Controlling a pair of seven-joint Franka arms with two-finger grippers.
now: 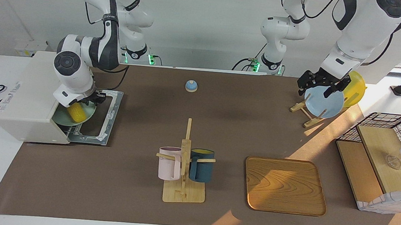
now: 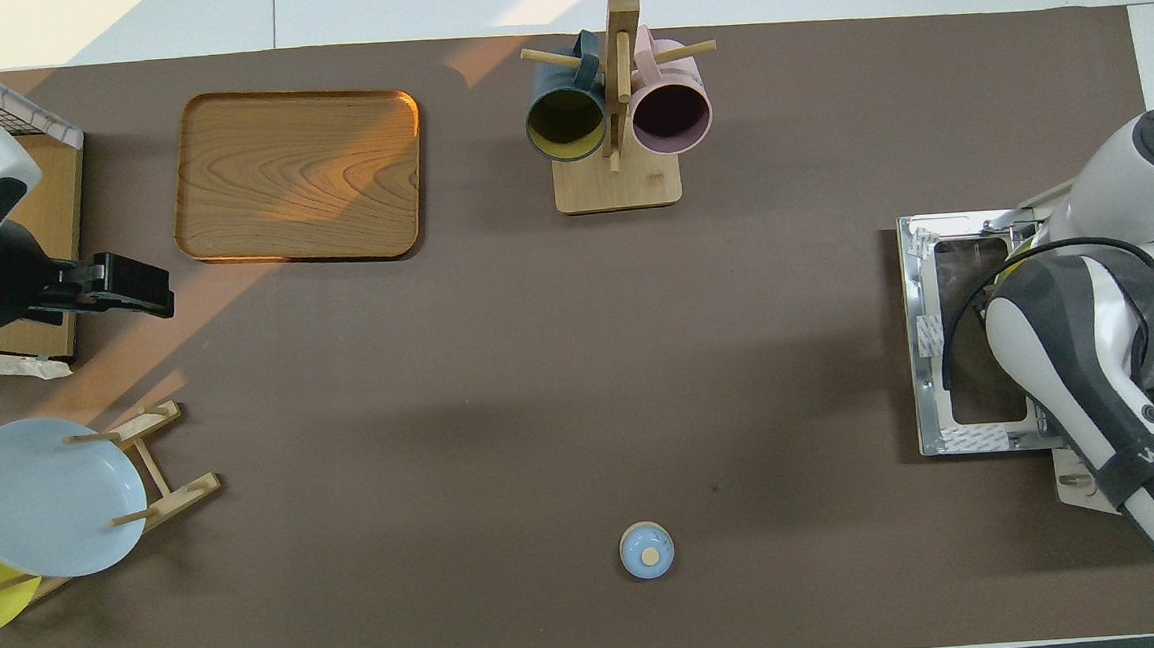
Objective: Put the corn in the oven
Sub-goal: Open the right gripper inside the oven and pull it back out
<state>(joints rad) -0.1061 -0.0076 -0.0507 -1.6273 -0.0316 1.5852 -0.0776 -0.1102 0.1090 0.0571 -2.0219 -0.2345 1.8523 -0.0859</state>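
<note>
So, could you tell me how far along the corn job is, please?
Done: the oven door lies open, and the corn is at its mouth over a green plate. In hand: the right hand is at the corn. Left: leave it inside. The left hand waits over the plate rack.

Oven (image 1: pixel 25 106) mouth filled by right hand (image 1: pixel 88 102) – table middle open

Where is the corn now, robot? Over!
Right gripper at the oven mouth, over the corn on a green plate. Left gripper waiting above the plate rack. Nothing blocking.
</note>
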